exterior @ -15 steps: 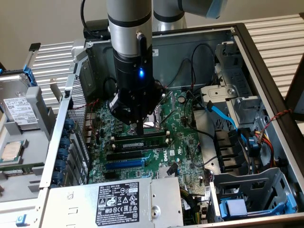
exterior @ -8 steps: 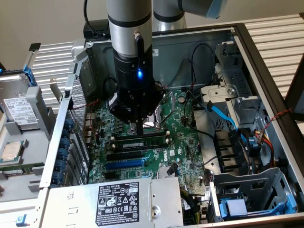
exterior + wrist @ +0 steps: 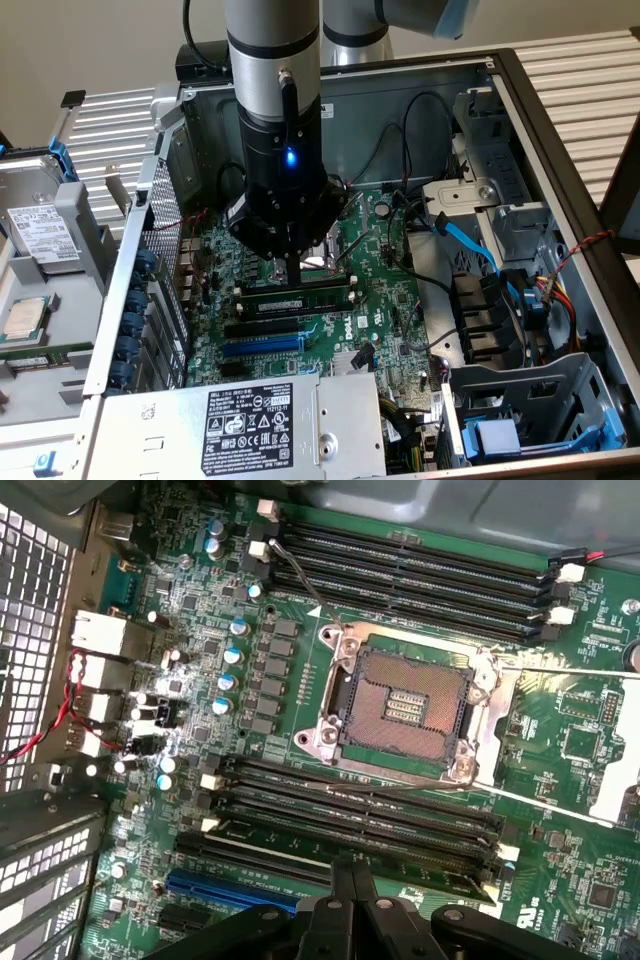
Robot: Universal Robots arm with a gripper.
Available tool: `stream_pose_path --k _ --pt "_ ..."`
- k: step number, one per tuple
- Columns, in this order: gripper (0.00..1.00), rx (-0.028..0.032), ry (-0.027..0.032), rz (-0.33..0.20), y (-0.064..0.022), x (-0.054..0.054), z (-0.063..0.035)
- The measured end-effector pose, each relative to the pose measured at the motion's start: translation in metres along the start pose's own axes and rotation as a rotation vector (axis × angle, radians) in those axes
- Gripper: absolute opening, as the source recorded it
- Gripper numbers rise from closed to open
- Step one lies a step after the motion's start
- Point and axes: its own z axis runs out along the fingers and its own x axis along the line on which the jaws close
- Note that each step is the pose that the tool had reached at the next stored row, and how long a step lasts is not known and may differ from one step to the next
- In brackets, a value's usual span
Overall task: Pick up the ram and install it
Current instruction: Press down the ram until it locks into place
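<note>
Inside the steel computer case (image 3: 560, 130), the gripper (image 3: 290, 268), fingers clenched together, presses the thin green ram (image 3: 300, 301) beside the square CPU socket (image 3: 405, 705).

Matt green circuit-board ram (image 3: 300, 301), glossy bare-metal CPU socket frame (image 3: 404, 702), black, seemingly plastic gripper (image 3: 351, 880) fingers

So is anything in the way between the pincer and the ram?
Nothing visible. The pincer stands right over the ram, which already lies among the black slots on the motherboard beside the CPU socket.
</note>
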Motion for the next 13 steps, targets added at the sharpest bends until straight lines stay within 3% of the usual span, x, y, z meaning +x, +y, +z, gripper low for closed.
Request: stream_pose_path --k 5,13 --pt "0.11 -0.0010 0.0002 0.019 -0.0037 0.0006 0.0001" --pt "0.11 -0.0075 -0.0001 0.072 -0.0045 0.0007 0.0001"
